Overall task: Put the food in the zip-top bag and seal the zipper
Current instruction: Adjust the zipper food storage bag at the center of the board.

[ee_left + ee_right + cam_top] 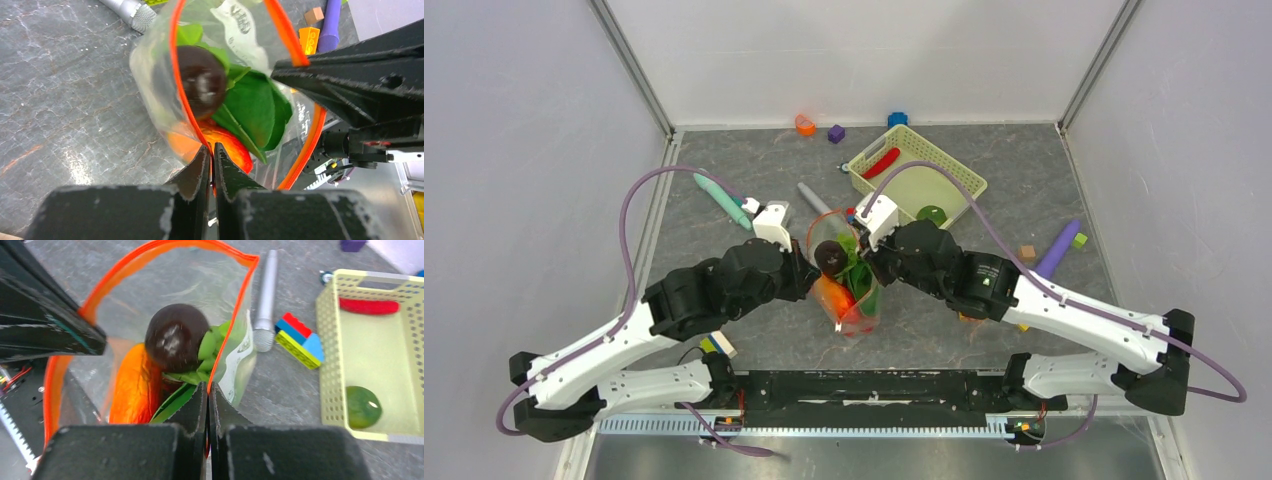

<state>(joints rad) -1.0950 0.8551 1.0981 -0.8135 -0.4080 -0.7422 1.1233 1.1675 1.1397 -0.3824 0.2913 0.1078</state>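
1. Clear plastic of the zip-top bag (pixel 852 300) stood in the middle of the top view, between the two arms, on the grey worktop (pixel 724 150).
2. Its mouth was wide open, and the orange-red zipper (pixel 287 31) made a loop around the opening.
3. The left gripper (pixel 212 155) was clenched on the zipper at the near side of the mouth in its own view, the jaws pressed together on the strip.
4. The right gripper (pixel 208 390) was clenched in the same way on the zipper at the opposite side of the mouth.
5. Inside the bag lay a dark purple round piece (pixel 175 337) on top, an orange-red piece (pixel 132 390) under it and green leaves (pixel 255 107) beside them.
6. A pale green basket (pixel 327 365) stood at the right of the right wrist view, apart from the bag.
7. In the basket lay a red curved piece (pixel 369 306) near the upper wall and a round green piece (pixel 363 406) in the lower corner.
8. A grey stick tool (pixel 265 295) lay just beside the bag, and coloured building blocks (pixel 297 340) lay between that tool and the basket.
9. In the top view a teal stick (pixel 722 198) lay at the upper left of the worktop and a purple stick (pixel 1056 250) at the right.
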